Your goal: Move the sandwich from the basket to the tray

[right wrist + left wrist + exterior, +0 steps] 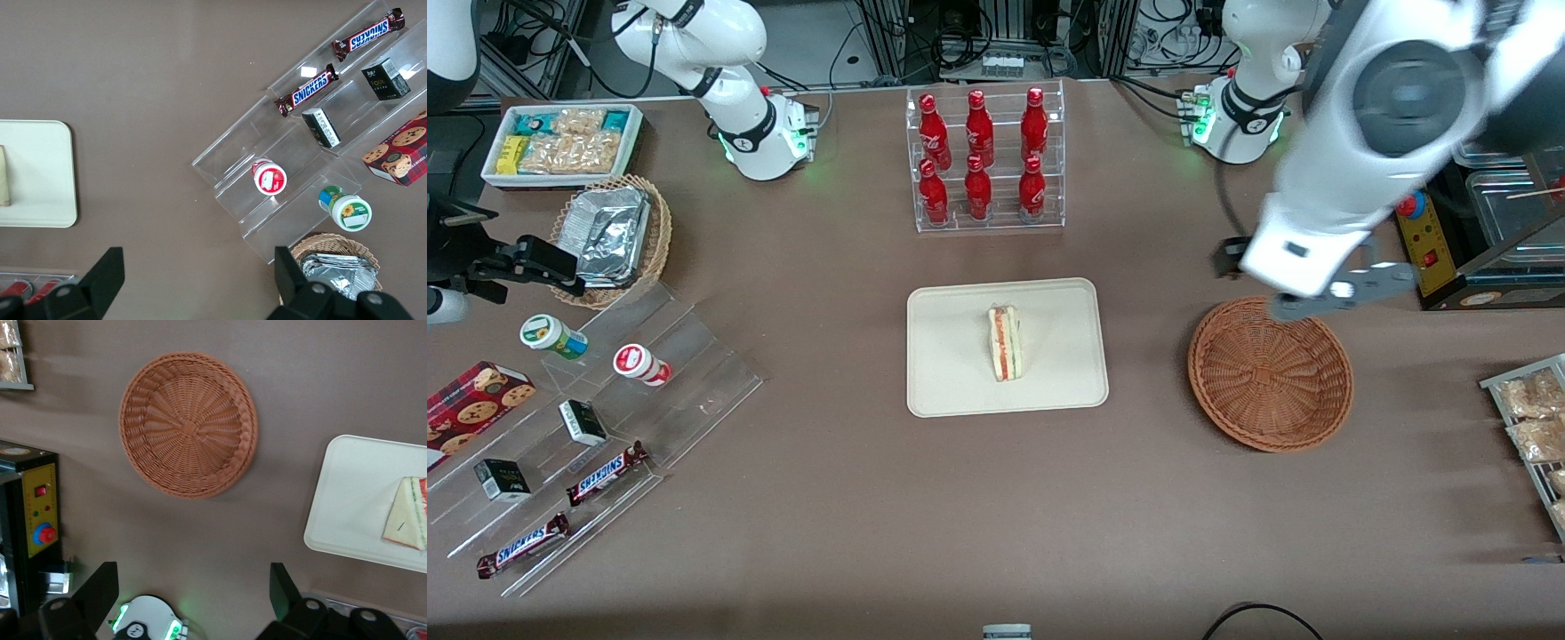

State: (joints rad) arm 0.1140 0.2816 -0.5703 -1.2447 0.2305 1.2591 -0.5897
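The sandwich [1006,343] [406,522], a pale wedge with a red and green filling stripe, lies on the cream tray [951,356] [353,500] in the middle of the table. The reddish-brown wicker basket [1269,373] [189,425] stands beside the tray toward the working arm's end, with nothing in it. My left gripper [1316,298] [193,593] hangs high above the basket's rim that is farther from the front camera. Its fingers [99,590] are open and spread wide with nothing between them.
A clear rack of red bottles [985,160] stands farther from the front camera than the tray. A control box [1427,240] and wire racks of snacks [1529,427] sit at the working arm's end. A clear stepped stand [605,418] with snacks lies toward the parked arm's end.
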